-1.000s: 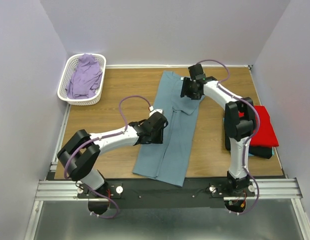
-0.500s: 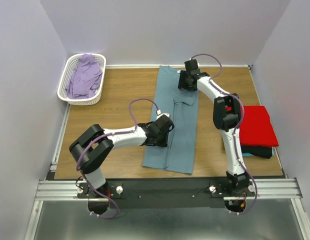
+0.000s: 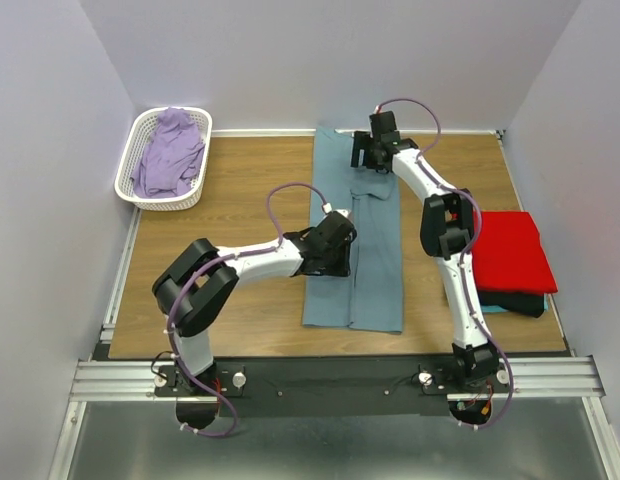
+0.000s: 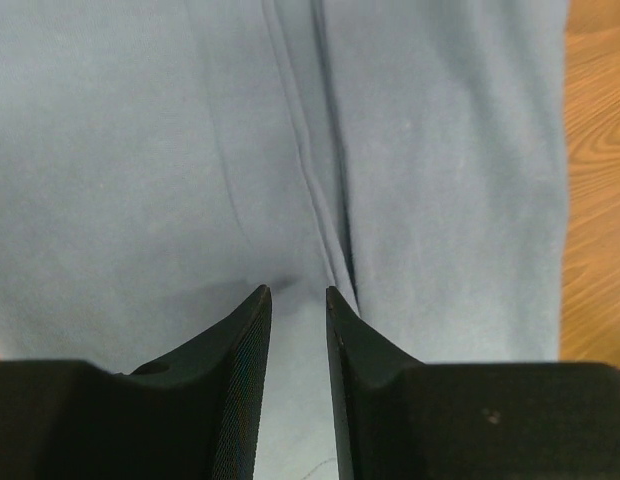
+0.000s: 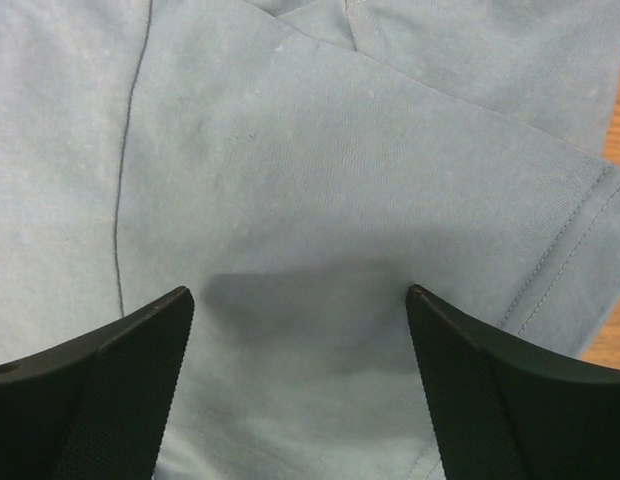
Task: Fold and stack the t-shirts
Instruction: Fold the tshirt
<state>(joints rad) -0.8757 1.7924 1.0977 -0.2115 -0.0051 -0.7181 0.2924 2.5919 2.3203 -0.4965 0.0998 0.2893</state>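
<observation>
The dusty blue-grey t-shirt (image 3: 370, 260) lies folded lengthwise into a long strip running from the back edge to the front of the table. My left gripper (image 3: 333, 250) sits low on its middle. In the left wrist view the left gripper (image 4: 298, 290) has its jaws nearly together with a ridge of the t-shirt's cloth (image 4: 440, 150) beside the right one. My right gripper (image 3: 375, 158) is at the shirt's far end. In the right wrist view it (image 5: 300, 292) is wide open just above the cloth (image 5: 320, 150). A folded red t-shirt (image 3: 515, 250) lies on the black one at the right.
A white lattice basket (image 3: 130, 190) with a lavender cloth (image 3: 170, 150) stands at the back left. A dark cloth edge (image 3: 525, 303) shows under the red t-shirt. Bare wood (image 3: 240, 190) lies between the basket and the blue-grey t-shirt.
Both arms swung: the left gripper moved right, the right gripper went farther back. The blue-grey t-shirt went from slanted to straight, its lower end shifted right.
</observation>
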